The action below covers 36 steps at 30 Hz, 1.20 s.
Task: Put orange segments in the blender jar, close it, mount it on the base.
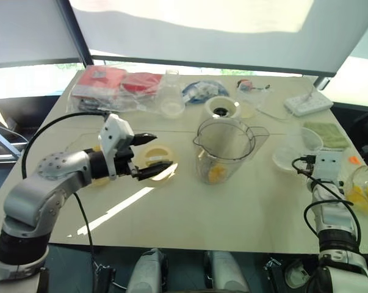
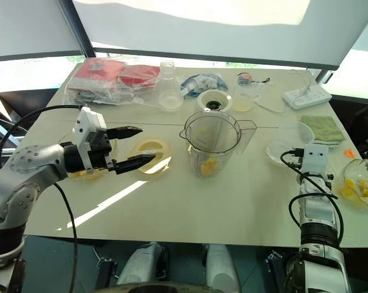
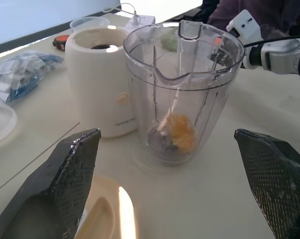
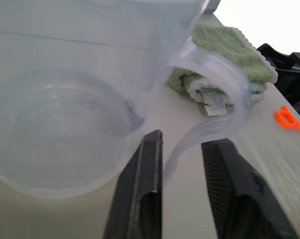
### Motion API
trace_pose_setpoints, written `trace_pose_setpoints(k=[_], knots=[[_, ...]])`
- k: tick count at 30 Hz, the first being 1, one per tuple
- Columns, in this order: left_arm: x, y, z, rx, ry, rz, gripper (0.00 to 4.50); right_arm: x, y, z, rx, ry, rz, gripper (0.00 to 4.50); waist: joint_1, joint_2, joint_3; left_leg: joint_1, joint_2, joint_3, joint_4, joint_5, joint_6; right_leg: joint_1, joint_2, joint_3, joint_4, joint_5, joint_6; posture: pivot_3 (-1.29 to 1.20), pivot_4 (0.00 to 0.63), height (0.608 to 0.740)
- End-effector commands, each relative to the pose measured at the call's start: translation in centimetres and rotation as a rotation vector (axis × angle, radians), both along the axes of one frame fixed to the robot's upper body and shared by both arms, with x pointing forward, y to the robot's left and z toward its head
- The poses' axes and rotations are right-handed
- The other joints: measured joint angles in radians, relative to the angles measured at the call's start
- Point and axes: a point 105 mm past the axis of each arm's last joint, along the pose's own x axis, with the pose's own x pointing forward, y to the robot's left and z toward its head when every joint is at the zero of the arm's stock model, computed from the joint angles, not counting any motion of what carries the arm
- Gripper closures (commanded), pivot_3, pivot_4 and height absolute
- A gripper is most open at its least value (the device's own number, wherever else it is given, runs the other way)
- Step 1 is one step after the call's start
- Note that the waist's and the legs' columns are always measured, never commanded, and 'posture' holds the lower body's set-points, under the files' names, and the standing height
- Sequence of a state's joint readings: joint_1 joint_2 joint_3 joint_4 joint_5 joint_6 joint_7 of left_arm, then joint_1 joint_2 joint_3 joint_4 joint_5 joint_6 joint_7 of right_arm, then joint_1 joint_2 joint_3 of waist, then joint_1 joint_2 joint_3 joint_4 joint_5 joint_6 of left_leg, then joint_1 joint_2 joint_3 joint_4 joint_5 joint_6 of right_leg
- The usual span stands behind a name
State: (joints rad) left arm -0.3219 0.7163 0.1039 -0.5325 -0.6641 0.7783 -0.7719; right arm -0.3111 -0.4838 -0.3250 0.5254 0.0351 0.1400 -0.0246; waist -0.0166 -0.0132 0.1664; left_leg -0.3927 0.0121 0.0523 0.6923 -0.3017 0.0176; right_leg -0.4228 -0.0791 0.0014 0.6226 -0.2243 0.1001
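Observation:
The clear blender jar (image 1: pixel 223 149) stands upright and uncovered mid-table, with orange segments (image 1: pixel 215 174) at its bottom. Just behind it is the white blender base (image 1: pixel 222 108). A pale yellow round lid (image 1: pixel 146 157) lies flat to the jar's left. My left gripper (image 1: pixel 161 151) hovers open over that lid, pointing at the jar, and holds nothing. At the right, my right gripper (image 4: pixel 182 164) is closing, its fingers straddling the handle (image 4: pixel 214 64) of a clear empty cup (image 4: pixel 55 129). A bowl of orange segments (image 1: pixel 367 189) sits at the far right edge.
A green cloth (image 1: pixel 326 134) and a white power strip (image 1: pixel 309 102) lie at the back right. Red packets in plastic (image 1: pixel 116 82), a clear flask (image 1: pixel 170 94), a blue packet (image 1: pixel 202 90) and a small cup (image 1: pixel 248 104) line the far edge.

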Motion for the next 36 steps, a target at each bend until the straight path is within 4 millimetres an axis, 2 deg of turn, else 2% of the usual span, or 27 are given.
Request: trace_pose_setpoints(k=[1, 11, 14, 21, 24, 26, 29, 32, 36], knots=[[-0.4, 0.3, 1.2, -0.002, -0.055, -0.004, 0.00, 0.4, -0.2, 1.1, -0.023, -0.052, -0.009, 4.44, -0.001, 0.000, 0.000, 0.000, 0.000, 0.000, 0.000, 0.000, 0.000, 0.000, 0.000, 0.000, -0.001, 0.000, 0.000, 0.00, 0.150, 0.740], [0.0, 1.2, 2.0, -0.029, -0.065, 0.020, 0.00, 0.9, 0.2, 1.4, -0.018, -0.073, 0.014, 4.44, -0.003, 0.000, 0.000, 0.001, 0.000, 0.000, -0.008, 0.000, 0.000, 0.000, 0.000, 0.000, -0.007, 0.000, 0.000, 0.00, 0.150, 0.740], [0.2, 1.5, 1.8, -0.011, -0.065, 0.023, 0.00, 1.2, 0.2, 2.3, -0.042, -0.090, 0.023, 4.44, -0.004, 0.000, 0.000, 0.001, 0.000, 0.000, -0.008, 0.000, -0.001, 0.000, 0.000, 0.000, -0.007, 0.000, 0.000, 0.00, 0.150, 0.740], [1.1, 2.4, 3.0, -0.026, -0.080, 0.023, 0.00, 2.1, 0.7, 8.8, -0.050, -0.300, 0.107, 4.44, -0.003, 0.003, 0.002, 0.001, 0.000, 0.001, -0.008, 0.001, -0.001, 0.000, 0.000, 0.000, -0.007, 0.000, 0.000, 0.00, 0.150, 0.740], [1.3, 2.6, 3.0, -0.015, -0.082, 0.017, 0.00, 2.4, 0.8, 12.3, -0.117, -0.355, 0.144, 4.44, -0.003, 0.008, 0.005, 0.000, 0.000, 0.001, -0.008, 0.001, -0.001, -0.001, 0.000, 0.001, -0.007, 0.000, 0.000, 0.00, 0.150, 0.740], [1.5, 2.7, 3.1, -0.012, -0.084, 0.012, 0.00, 2.4, 0.9, 13.8, -0.140, -0.377, 0.155, 4.44, -0.002, 0.009, 0.006, 0.000, -0.001, 0.002, -0.008, 0.001, -0.001, -0.002, 0.000, 0.001, -0.007, 0.000, 0.000, 0.00, 0.150, 0.740], [1.7, 2.7, 2.9, 0.004, -0.088, 0.004, 0.00, 2.7, 1.2, 17.7, -0.212, -0.428, 0.199, 4.44, -0.001, 0.009, 0.006, 0.000, 0.000, 0.001, -0.009, 0.001, -0.001, -0.002, 0.000, 0.000, -0.007, 0.000, 0.001, 0.00, 0.150, 0.740], [1.7, 2.6, 2.9, 0.012, -0.090, -0.018, 0.00, 2.7, 2.9, 22.6, -0.319, -0.488, 0.305, 4.44, -0.001, 0.010, 0.009, -0.001, -0.001, 0.002, -0.010, 0.001, -0.001, -0.002, 0.000, 0.000, -0.007, 0.000, 0.001, 0.00, 0.150, 0.740], [1.5, 2.5, 2.8, 0.029, -0.091, -0.039, 0.00, 2.5, 5.7, 26.2, -0.430, -0.505, 0.456, 4.44, -0.002, 0.009, 0.010, -0.001, 0.000, 0.002, -0.010, 0.001, -0.001, -0.003, 0.000, 0.000, -0.007, 0.000, 0.001, 0.00, 0.150, 0.740]])
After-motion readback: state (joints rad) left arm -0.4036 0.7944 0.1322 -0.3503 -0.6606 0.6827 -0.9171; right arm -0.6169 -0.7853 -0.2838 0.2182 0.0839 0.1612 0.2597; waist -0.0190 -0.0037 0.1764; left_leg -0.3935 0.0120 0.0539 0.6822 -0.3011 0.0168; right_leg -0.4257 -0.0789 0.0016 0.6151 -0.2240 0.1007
